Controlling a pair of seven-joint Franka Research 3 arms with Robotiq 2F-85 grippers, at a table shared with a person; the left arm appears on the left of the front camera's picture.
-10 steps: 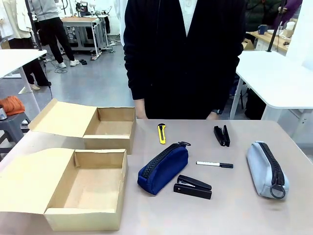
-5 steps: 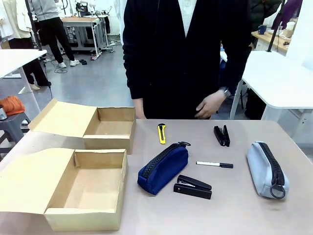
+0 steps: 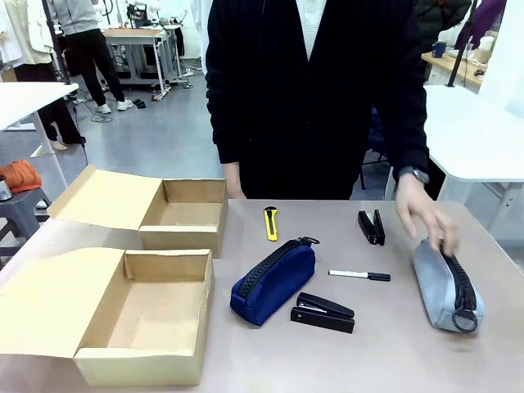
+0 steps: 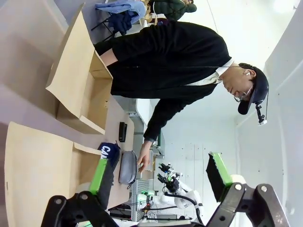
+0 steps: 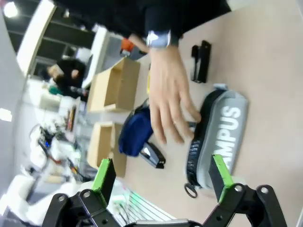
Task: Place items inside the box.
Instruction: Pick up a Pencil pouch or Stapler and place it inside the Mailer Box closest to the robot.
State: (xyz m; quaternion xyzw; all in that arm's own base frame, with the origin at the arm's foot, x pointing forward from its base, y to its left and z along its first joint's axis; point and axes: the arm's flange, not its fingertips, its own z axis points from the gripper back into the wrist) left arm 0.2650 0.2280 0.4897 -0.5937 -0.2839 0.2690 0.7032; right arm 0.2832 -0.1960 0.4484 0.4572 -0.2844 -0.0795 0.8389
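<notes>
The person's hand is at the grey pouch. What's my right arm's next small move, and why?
Probably wait: hold the right gripper open where it is instead of descending. The person's hand is at the zip of the grey zip pouch, and the right wrist view shows it directly ahead of that gripper, so a descent would risk contact.

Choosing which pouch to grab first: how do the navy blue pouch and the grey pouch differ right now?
The navy blue pouch lies mid-table, slanted, zip pull at its far end; the grey pouch lies at the robot's right, pull ring at its near end. The person's hand is at the grey pouch's far end; no hand is near the navy blue pouch. Both lie on the table, zipped shut.
</notes>
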